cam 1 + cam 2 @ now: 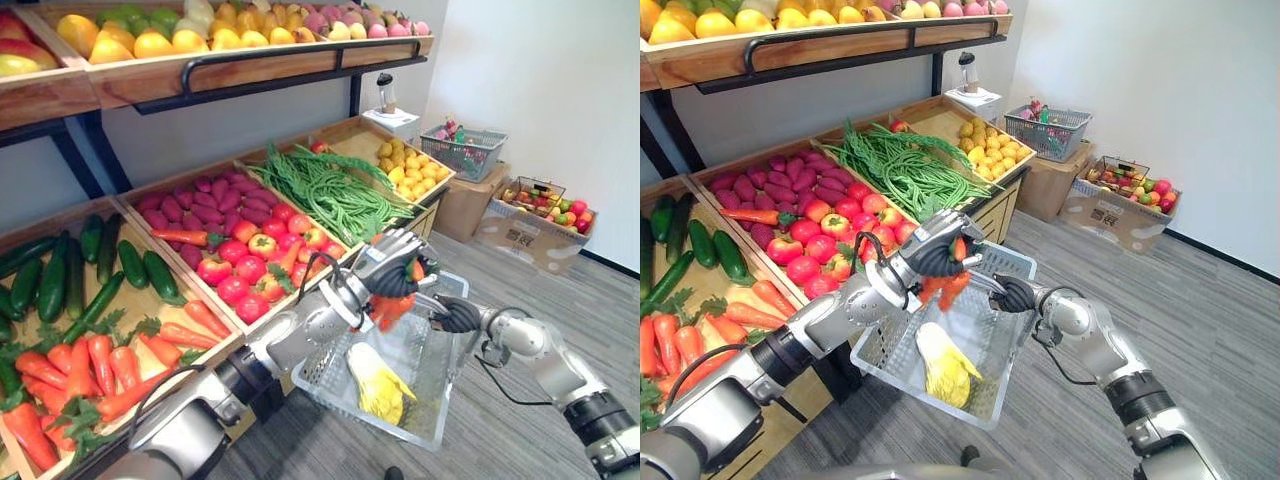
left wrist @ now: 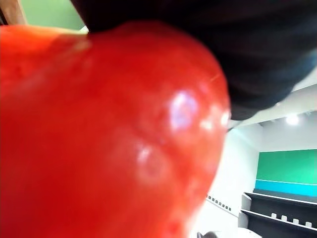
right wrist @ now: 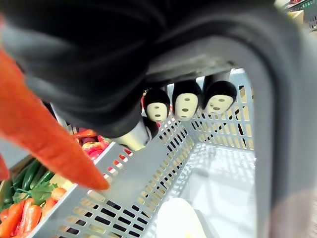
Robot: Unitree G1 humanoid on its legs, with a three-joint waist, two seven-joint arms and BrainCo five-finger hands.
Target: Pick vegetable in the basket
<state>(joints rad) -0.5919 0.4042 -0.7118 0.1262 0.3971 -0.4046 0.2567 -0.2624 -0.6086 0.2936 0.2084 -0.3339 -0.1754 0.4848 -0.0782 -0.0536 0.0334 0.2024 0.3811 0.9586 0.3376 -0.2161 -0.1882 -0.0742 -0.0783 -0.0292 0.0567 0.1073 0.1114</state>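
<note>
– Basket (image 1: 322,372), where is it?

– Up off the floor, carried by the right hand (image 1: 455,315). In that arm's own wrist view its dark fingertips (image 3: 185,104) are curled round the grey handle (image 3: 267,124), so it is closed on the basket.

– And the vegetable being picked?

– A carrot (image 1: 390,305) hangs over the basket's open top, close to the handle end and clear of the basket's bottom. The left hand (image 1: 395,265) has it from above, fingers wrapped round the upper part. The left wrist view looks straight at its glossy red skin.

– Anything inside the basket?

– One pale yellow leafy vegetable (image 1: 945,365) lies on the bottom, below the carrot and toward the end away from the handle.

– What is around the basket?

– On the robot's left of it stands a wooden stall (image 1: 262,325). The tomatoes (image 1: 238,270) are the nearest to the basket. The green beans (image 1: 330,190) lie beyond it, and the carrots (image 1: 110,365) and cucumbers (image 1: 60,275) further off to the left.
</note>
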